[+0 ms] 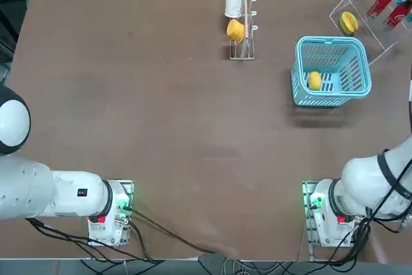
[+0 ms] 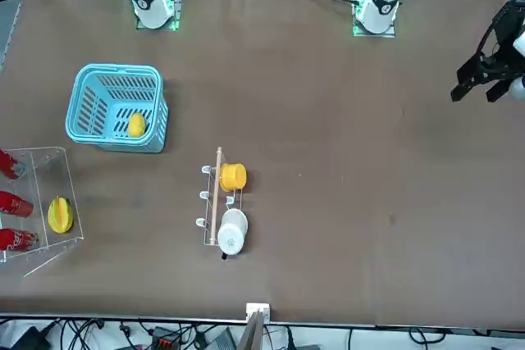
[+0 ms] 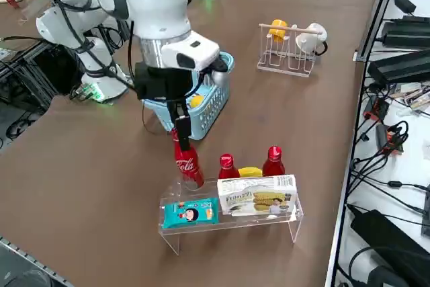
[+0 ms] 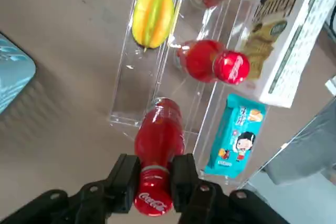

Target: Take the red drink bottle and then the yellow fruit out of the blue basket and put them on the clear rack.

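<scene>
1. Between the fingers (image 4: 126,179) of the right gripper (image 4: 153,182), the red drink bottle (image 4: 157,148) is pinched at its cap end.
2. Bottle axis: roughly upright, cap up at the gripper, base down at the near end of the clear rack (image 3: 232,223).
3. Whether the base touches the rack floor cannot be told.
4. Two further red bottles (image 3: 227,166) stand along the rack; a larger streaked yellow fruit (image 4: 152,9) lies behind them.
5. On the rack's outer tier rest a teal packet (image 3: 190,213) and a white box (image 3: 257,201).
6. Yellow fruit (image 1: 314,80): inside the blue basket (image 1: 301,88), just beside the rack.
7. Bare table (image 1: 161,133) extends across the remaining surface; a cup stand (image 1: 242,27) stands well apart.
</scene>
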Robot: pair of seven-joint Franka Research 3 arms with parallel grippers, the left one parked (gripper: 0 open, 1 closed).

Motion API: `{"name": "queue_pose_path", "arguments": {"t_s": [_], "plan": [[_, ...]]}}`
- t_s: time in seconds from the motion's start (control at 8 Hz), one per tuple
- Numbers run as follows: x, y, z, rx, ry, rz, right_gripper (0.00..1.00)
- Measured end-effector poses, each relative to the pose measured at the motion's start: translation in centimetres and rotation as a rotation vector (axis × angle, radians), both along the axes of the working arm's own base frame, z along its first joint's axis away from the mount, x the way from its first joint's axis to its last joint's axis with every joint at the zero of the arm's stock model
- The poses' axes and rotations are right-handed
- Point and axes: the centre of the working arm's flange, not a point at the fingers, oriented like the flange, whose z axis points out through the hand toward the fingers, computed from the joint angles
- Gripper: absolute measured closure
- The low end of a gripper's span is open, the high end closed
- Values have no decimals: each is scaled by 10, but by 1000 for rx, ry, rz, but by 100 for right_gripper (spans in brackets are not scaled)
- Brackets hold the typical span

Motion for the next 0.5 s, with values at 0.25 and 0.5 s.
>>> {"name": "queue_pose_path", "arguments": {"t_s": [0.25, 0.5], "plan": [[-5, -14, -9, 7, 10, -18, 63], [-6, -19, -14, 22, 7, -31, 63]]}}
